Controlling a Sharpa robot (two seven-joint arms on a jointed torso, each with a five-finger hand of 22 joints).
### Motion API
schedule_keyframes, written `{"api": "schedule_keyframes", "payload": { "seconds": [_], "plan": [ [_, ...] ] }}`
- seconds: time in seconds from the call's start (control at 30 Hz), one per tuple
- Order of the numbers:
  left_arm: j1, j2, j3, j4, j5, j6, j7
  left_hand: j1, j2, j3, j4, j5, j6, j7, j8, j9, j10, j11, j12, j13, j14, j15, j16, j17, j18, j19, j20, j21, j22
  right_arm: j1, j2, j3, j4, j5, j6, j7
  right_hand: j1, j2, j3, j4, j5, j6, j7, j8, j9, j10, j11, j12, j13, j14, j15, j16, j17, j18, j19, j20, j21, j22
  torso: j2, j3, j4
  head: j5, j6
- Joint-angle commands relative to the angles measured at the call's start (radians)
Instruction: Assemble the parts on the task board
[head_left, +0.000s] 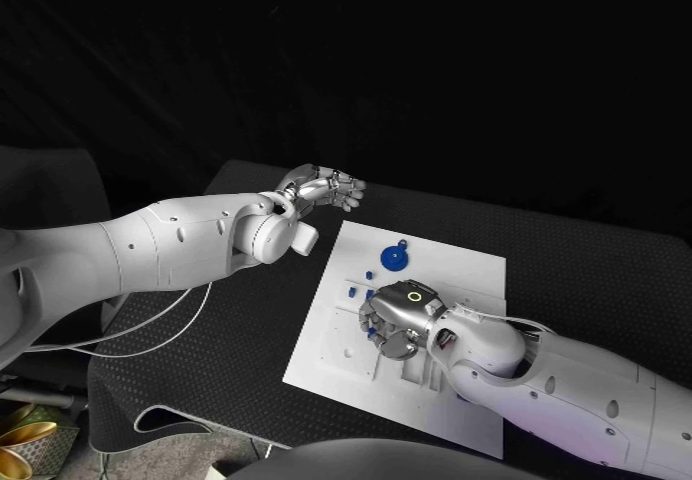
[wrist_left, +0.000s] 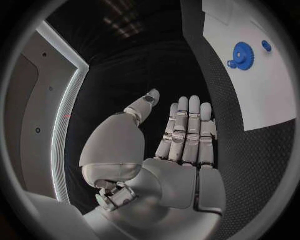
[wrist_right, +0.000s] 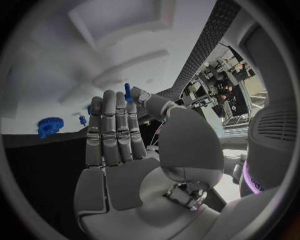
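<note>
The white task board (head_left: 454, 275) lies in the middle of the table. A blue gear (head_left: 395, 258) sits near its far edge, and small blue pegs (head_left: 351, 292) stand closer to its left side. My right hand (head_left: 397, 320) hovers low over the board's middle. In the right wrist view, the thumb and a fingertip of my right hand (wrist_right: 119, 145) pinch a small blue peg (wrist_right: 127, 92), with the other fingers bent. My left hand (head_left: 325, 187) hangs off the board past its far left corner. Its fingers (wrist_left: 187, 135) are straight and close together, holding nothing.
The black table (head_left: 216, 330) extends left of the board. White cables (head_left: 159, 330) trail from the left arm across the table's left part. The gear (wrist_left: 242, 51) and a small blue part (wrist_left: 267, 45) lie on the board (wrist_left: 262, 95) to the right of my left hand.
</note>
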Motion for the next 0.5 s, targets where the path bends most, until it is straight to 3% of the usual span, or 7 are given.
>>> {"api": "schedule_keyframes", "payload": {
  "seconds": [0.03,0.17,0.5],
  "plan": [
    [0.003,0.0,0.001,0.004,0.004,-0.001,0.009,0.006,-0.004,0.006,-0.003,0.003,-0.002,0.001,0.007,-0.001,-0.006,0.004,-0.003,-0.001,-0.002,0.007,-0.007,0.002,0.018,0.0,0.007,-0.007,0.001,-0.002,0.001,-0.003,0.0,-0.013,0.017,0.011,0.006,0.008,0.004,-0.001,0.002,0.008,-0.002,0.003,0.002,0.007,0.0,-0.004,0.001,0.005,-0.002,-0.004,0.001,0.014,0.007,-0.002,0.007,0.018,0.0,0.0004,-0.0005,0.0,-0.001],
    [0.003,0.0,0.001,0.004,0.004,-0.001,0.009,0.007,-0.005,0.006,-0.003,0.003,-0.002,0.001,0.007,-0.002,-0.006,0.004,-0.003,-0.001,-0.003,0.007,-0.008,0.002,0.018,0.0,0.007,-0.007,0.001,-0.004,0.002,-0.008,-0.004,-0.012,0.018,0.011,0.006,0.008,0.003,-0.001,0.003,0.008,-0.002,0.003,0.002,0.008,0.0,-0.005,0.002,0.005,-0.002,-0.004,0.002,0.014,0.007,-0.002,0.007,0.018,0.0,0.0007,0.0006,0.001,-0.004],
    [0.003,-0.001,0.001,0.004,0.004,0.0,0.008,0.007,-0.005,0.006,-0.003,0.003,-0.002,0.001,0.007,-0.002,-0.007,0.004,-0.003,-0.002,-0.003,0.007,-0.009,0.003,0.017,0.0,0.007,-0.008,0.001,-0.01,0.006,-0.01,-0.011,-0.013,0.016,0.012,0.005,0.009,0.003,-0.003,0.004,0.008,-0.002,0.003,0.003,0.008,0.0,-0.006,0.003,0.006,-0.002,-0.006,0.003,0.014,0.007,-0.002,0.007,0.018,0.0,0.0011,-0.0006,0.002,-0.006]
  ]
}}
